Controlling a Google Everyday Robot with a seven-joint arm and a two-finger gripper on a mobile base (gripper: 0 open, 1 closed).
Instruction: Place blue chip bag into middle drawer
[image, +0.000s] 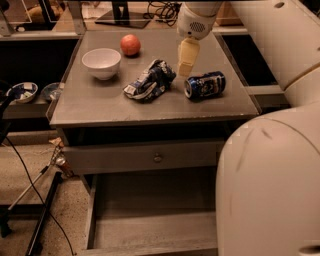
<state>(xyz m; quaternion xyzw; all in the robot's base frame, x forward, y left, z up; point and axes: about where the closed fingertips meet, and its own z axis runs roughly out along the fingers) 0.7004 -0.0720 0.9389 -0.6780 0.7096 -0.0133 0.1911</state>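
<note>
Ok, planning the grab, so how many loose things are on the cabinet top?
4: bowl at left, red fruit behind it, chip bag at centre, can lying right of the bag. The end effector hangs just behind bag and can; it may hide something small.

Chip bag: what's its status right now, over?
Pincer hovers over tabletop, between bag and can. Bag lies there, not gripped. Below, middle drawer open. Can close beside it.

A white bowl (101, 62) stands at the back left of the table (100, 107), with a reddish fruit (130, 44) just behind it to the right. A blue can (205, 84) lies on its side just beside the gripper (184, 70). Under the tabletop, a drawer front (125, 159) carries a small knob (158, 157).
</note>
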